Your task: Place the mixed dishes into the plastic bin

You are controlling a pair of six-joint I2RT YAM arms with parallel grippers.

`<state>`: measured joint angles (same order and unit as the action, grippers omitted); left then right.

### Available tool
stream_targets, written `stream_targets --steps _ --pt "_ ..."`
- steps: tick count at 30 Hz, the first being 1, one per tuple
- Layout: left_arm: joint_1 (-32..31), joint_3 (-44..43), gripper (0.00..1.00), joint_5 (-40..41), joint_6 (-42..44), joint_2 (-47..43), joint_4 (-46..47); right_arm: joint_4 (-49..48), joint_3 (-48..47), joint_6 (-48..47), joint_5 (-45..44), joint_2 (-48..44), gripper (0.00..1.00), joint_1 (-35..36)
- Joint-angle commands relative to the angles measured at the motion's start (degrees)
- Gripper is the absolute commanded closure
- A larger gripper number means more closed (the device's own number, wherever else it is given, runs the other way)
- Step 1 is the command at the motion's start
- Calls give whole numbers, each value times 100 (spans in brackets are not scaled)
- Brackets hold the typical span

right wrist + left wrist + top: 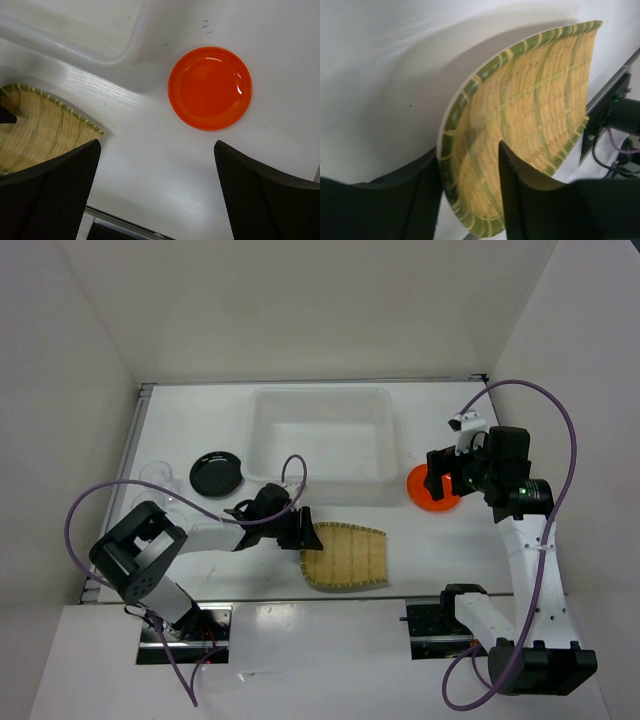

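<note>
The tan bamboo tray (346, 557) lies in front of the plastic bin (322, 400), rounded end to the left. My left gripper (303, 530) is closing on that rounded rim: in the left wrist view one finger (420, 200) sits outside the rim of the tray (535, 100) and the other inside. The orange plate (425, 502) lies right of the bin, partly under my open right gripper (446, 480). In the right wrist view the orange plate (210, 87) lies ahead of the empty gripper (157, 190). The black plate (215, 473) is left of the bin. A faint clear cup (156, 475) stands left of it.
The bin (75, 45) is empty inside. White walls enclose the table on the left, back and right. The table's front edge (300, 598) runs just in front of the tray. A purple cable (110, 490) loops over the left arm.
</note>
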<state>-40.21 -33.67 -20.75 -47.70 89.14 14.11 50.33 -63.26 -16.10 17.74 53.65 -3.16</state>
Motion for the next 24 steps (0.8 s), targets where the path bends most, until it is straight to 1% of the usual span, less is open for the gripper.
stream_targets --steps 1,2,3,6,8,9,12,15,17,18,19,21,22,24 --pt "-22 -17 50 -16 366 261 -277 -181 7 45 -33 -100 1 -36" --pt "-22 -17 60 -16 367 261 -277 -181 7 45 -33 -100 1 -36" --pt "-22 -78 66 -16 367 322 -277 -181 7 45 -33 -100 1 -36" --pt "-22 -130 82 -69 420 375 -330 -181 7 45 -33 -100 1 -36" --pt "-22 -131 90 -69 420 376 -382 -181 7 45 -33 -100 1 -36" --pt "-22 -131 100 -69 420 376 -383 -181 7 45 -33 -100 1 -36" --pt "-75 -236 100 -69 472 314 -619 -181 7 45 -33 -100 1 -36" --pt "-75 -596 100 -148 472 -193 -1172 -233 7 45 -33 -100 1 -36" --pt "-75 -903 100 -210 472 -528 -1708 -234 7 45 -33 -100 1 -36" --pt "-75 -1287 100 -210 472 -895 -1936 -234 7 45 -33 -100 1 -36" --pt "-75 -1509 100 -45 472 -1081 -2443 -234 7 45 -33 -100 1 -36" --pt "-75 -1992 100 10 525 -1442 -2911 -286 60 98 -33 -153 1 -36" --pt "12 -2516 100 -182 577 -1444 -3349 -286 60 98 -94 -205 1 -36" --pt "161 -3029 100 -394 578 -1496 -3651 -356 112 212 -165 -206 1 -36"
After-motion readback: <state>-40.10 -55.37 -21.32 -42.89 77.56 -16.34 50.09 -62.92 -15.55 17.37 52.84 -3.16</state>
